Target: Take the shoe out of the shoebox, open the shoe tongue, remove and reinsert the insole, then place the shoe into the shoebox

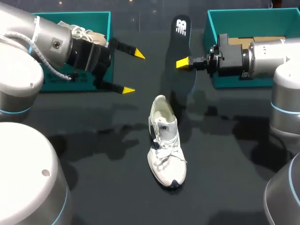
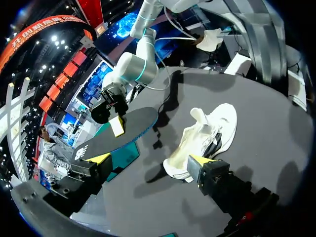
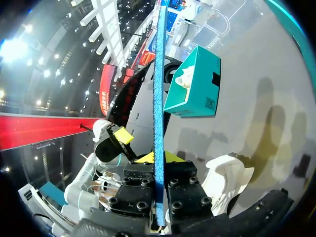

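Head view looks down on a dark table (image 1: 108, 187). The left arm (image 1: 42, 47) comes in from the left and the right arm (image 1: 262, 58) from the right. Two teal boxes sit at the far edge. The left box (image 1: 108, 28) holds a second shoe (image 1: 86, 33), and the right box (image 1: 243, 21) holds cardboard (image 1: 269, 40).

A white shoe (image 1: 166, 145) stands on the table's middle, clear of both boxes, with its toe toward the near edge. The black insole (image 1: 180, 42) is held in the air between the boxes, beyond the shoe's heel.

The right gripper (image 1: 186, 62) clamps the insole; in the right wrist view the insole's blue edge (image 3: 159, 98) runs straight out from between its fingers. The left gripper (image 1: 133, 72) hangs beside the left box with its fingers wide apart, holding nothing. In the left wrist view the shoe (image 2: 207, 133) lies ahead of it.
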Action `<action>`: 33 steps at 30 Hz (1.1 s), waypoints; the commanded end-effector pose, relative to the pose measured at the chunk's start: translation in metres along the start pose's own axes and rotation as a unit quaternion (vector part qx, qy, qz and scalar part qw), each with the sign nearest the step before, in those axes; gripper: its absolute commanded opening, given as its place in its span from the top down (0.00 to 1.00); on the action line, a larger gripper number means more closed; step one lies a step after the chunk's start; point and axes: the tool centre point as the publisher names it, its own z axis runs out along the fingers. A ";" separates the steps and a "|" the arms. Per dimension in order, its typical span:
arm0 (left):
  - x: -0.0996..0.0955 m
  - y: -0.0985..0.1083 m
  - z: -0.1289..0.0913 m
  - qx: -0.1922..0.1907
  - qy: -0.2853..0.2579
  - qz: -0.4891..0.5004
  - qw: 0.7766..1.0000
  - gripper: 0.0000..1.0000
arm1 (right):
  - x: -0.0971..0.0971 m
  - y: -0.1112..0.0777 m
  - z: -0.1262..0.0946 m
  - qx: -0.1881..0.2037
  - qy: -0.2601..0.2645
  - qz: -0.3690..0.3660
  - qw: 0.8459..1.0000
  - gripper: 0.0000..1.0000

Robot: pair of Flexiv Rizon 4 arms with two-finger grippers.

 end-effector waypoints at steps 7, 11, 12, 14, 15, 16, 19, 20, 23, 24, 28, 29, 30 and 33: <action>0.005 0.014 0.012 -0.081 0.119 -0.210 0.967 0.00 | -0.018 -0.009 0.015 -0.040 -0.008 -0.075 0.996 1.00; 0.009 0.014 0.011 -0.105 0.119 -0.202 0.966 0.00 | -0.018 -0.009 0.015 -0.040 -0.008 -0.075 0.996 1.00; 0.009 0.014 0.011 -0.105 0.119 -0.202 0.966 0.00 | -0.018 -0.009 0.015 -0.040 -0.008 -0.075 0.996 1.00; 0.009 0.014 0.011 -0.105 0.119 -0.202 0.966 0.00 | -0.018 -0.009 0.015 -0.040 -0.008 -0.075 0.996 1.00; 0.009 0.014 0.011 -0.105 0.119 -0.202 0.966 0.00 | -0.018 -0.009 0.015 -0.040 -0.008 -0.075 0.996 1.00; 0.009 0.014 0.011 -0.105 0.119 -0.202 0.966 0.00 | -0.018 -0.009 0.015 -0.040 -0.008 -0.075 0.996 1.00; 0.012 0.017 0.015 -0.097 0.125 -0.224 0.962 0.00 | -0.018 -0.009 0.015 -0.040 -0.008 -0.075 0.996 1.00; 0.017 0.019 0.019 -0.097 0.131 -0.235 0.958 0.00 | -0.018 -0.009 0.015 -0.040 -0.008 -0.075 0.996 1.00; 0.034 0.026 0.029 -0.109 0.141 -0.257 0.950 0.00 | -0.029 -0.017 0.020 -0.047 0.003 -0.107 0.993 1.00; 0.038 0.027 0.032 -0.114 0.144 -0.261 0.948 0.00 | -0.033 -0.019 0.021 -0.049 0.005 -0.112 0.993 1.00; 0.053 0.032 0.038 -0.118 0.150 -0.284 0.940 0.00 | -0.042 -0.026 0.027 -0.048 0.006 -0.139 0.989 1.00; 0.057 0.033 0.039 -0.118 0.150 -0.291 0.938 0.00 | -0.044 -0.028 0.029 -0.046 -0.001 -0.151 0.987 1.00; 0.059 0.033 0.039 -0.118 0.150 -0.296 0.936 0.00 | -0.045 -0.029 0.031 -0.047 -0.003 -0.157 0.986 1.00; 0.066 0.038 0.038 -0.122 0.153 -0.303 0.933 0.00 | -0.048 -0.032 0.034 -0.042 -0.007 -0.163 0.986 1.00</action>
